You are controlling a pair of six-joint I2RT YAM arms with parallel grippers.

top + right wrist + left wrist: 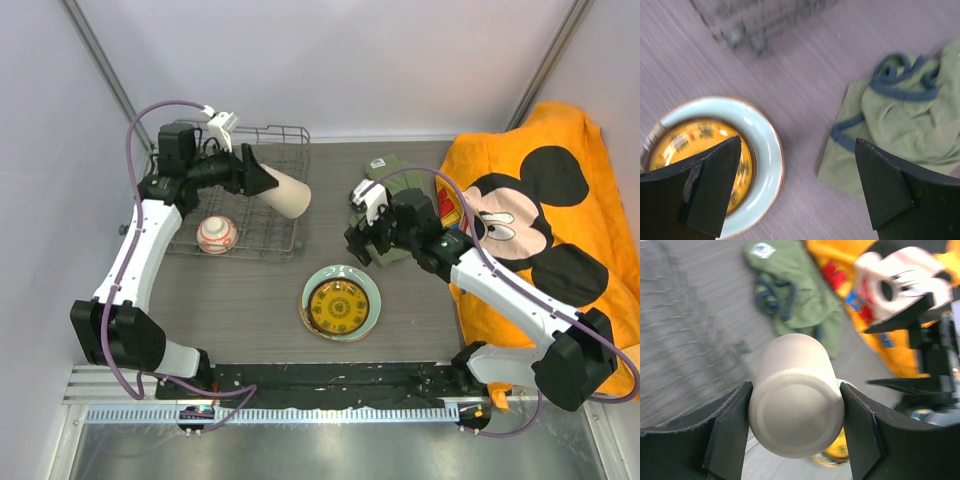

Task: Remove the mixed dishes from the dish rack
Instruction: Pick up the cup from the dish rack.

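Shows, from above, a grey wood-grain surface [250, 300] boxed in by plain pale walls at left, rear and right, with a metal rail along the near edge. Places the dish rack [285, 135] at the far left of the surface, with the small red-and-white patterned bowl [217, 234] inside its near part. Finds the left end effector [262, 182] clenched on the beige cup [290, 192], held on its side above the right part of the rack. Confirms this in the left wrist view, with both fingers [727, 435] pressed against the cup's [796, 405] sides and its base facing the camera. Locates the small yellow patterned plate [340, 306] stacked on the pale green plate [372, 300] at mid-surface. Leaves the right end effector [362, 243] released and empty, jaws spread, between that stack and the olive-green cloth garment [395, 180]. Covers the right side with an orange cartoon-mouse towel [540, 200].
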